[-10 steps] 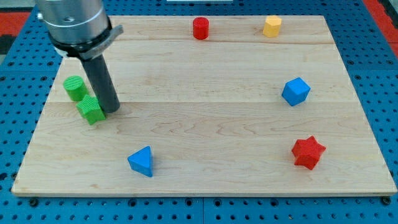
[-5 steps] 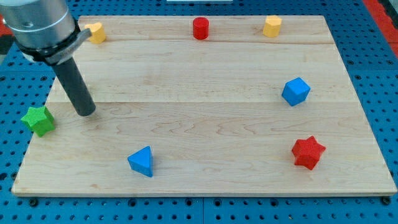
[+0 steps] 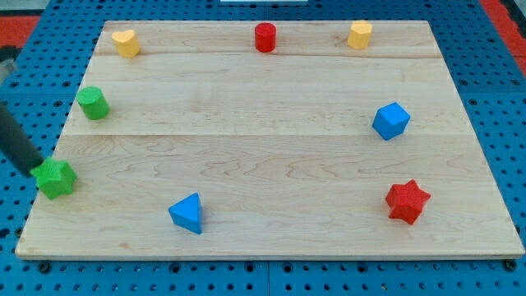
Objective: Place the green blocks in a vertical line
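Note:
A green cylinder (image 3: 93,103) stands near the board's left edge. A green star (image 3: 56,178) sits below it and a little further left, right at the left edge of the wooden board (image 3: 271,156). My rod enters from the view's left edge, off the board. Its tip (image 3: 34,170) is at the upper left side of the green star, touching it or nearly so. The green cylinder is above and to the right of the tip.
A yellow block (image 3: 125,42) lies at the top left, a red cylinder (image 3: 265,38) at the top middle and another yellow block (image 3: 359,34) at the top right. A blue cube (image 3: 390,121) and a red star (image 3: 408,201) are on the right. A blue triangle (image 3: 186,213) is at the bottom.
My rod has swept left, from beside the green blocks to off the board's left edge. The green star has slid left and down to the edge. The green cylinder now stands apart from it.

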`<state>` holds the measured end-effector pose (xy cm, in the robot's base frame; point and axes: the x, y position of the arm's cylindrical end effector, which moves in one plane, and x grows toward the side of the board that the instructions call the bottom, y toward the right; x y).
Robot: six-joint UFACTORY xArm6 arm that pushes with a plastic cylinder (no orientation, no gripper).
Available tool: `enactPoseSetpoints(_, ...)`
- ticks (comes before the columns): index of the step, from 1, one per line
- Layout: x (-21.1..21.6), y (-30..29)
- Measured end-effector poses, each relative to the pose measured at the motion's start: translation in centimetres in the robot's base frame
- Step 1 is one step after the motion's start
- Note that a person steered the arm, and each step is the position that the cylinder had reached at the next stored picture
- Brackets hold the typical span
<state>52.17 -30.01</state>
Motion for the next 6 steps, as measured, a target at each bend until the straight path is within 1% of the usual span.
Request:
enactPoseSetpoints(1, 2.4, 1.0)
enactPoseSetpoints(3, -3.2, 1.6)
enactPoseSetpoints(4, -3.0, 2.5)
enactPoseSetpoints(5, 0.1, 3.5)
enactPoseSetpoints(6, 0.9, 3.9)
